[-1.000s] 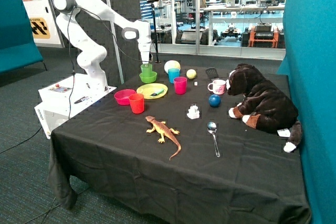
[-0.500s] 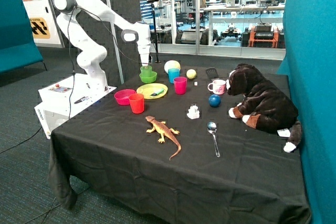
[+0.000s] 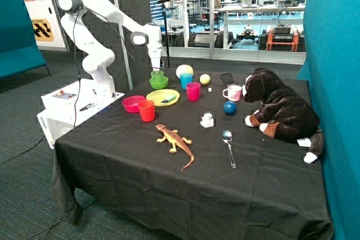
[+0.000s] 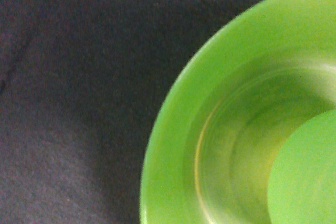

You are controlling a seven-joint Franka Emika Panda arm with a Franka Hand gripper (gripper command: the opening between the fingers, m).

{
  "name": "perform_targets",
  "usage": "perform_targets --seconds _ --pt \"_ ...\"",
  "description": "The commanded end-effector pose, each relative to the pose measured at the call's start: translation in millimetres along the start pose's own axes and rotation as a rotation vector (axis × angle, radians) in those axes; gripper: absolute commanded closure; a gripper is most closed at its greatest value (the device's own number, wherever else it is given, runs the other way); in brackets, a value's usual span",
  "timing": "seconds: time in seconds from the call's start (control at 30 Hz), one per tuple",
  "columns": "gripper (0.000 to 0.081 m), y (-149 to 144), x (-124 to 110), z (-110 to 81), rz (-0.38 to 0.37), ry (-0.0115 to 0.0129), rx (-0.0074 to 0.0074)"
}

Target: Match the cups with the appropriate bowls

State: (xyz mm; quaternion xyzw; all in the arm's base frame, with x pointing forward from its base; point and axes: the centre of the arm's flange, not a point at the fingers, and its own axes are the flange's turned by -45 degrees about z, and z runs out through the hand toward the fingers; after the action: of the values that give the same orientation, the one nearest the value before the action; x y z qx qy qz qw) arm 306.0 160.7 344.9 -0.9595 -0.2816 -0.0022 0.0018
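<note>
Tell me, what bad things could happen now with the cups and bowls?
1. The gripper is right at the green cup sitting in the green bowl. If it lifts off crooked, the cup might tip or drag the light bowl along.
2. The blue cup and the pale ball sit close by, so a wide swing of the arm could knock them.
3. The pink cup stands across the yellow plate from the pink bowl, so carrying it over might bump the red cup.

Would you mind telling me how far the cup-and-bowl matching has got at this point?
Green pair looks nearly done: the light green cup is in the lime green bowl, with the gripper right at the cup; whether it grips it cannot be told. Left: the magenta-pink cup stands beside the yellow-green plate, apart from the magenta-pink bowl.
</note>
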Motion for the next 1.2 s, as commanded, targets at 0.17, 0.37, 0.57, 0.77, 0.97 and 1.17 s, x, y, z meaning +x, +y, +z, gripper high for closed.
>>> perform_targets --seconds 0.17,0.37,0.57,0.77,0.97,1.17 --pt "0.045 -4.1 4.5 -1.0 -0.024 -0.0052 -0.0022" --pt "0.0406 -5.6 5.5 0.1 -0.034 -0.0052 -0.0021" --pt "0.0401 -5.2 7.3 -0.4 -0.035 -0.0052 -0.0021" --pt "0.0377 -3.0 8.6 -1.1 -0.029 -0.0052 -0.0021" --pt "0.0389 -1.8 9.3 -1.9 -0.029 -0.0052 -0.0021" --pt "0.0412 -3.4 10.1 -6.4 -0.034 -0.0052 -0.0021"
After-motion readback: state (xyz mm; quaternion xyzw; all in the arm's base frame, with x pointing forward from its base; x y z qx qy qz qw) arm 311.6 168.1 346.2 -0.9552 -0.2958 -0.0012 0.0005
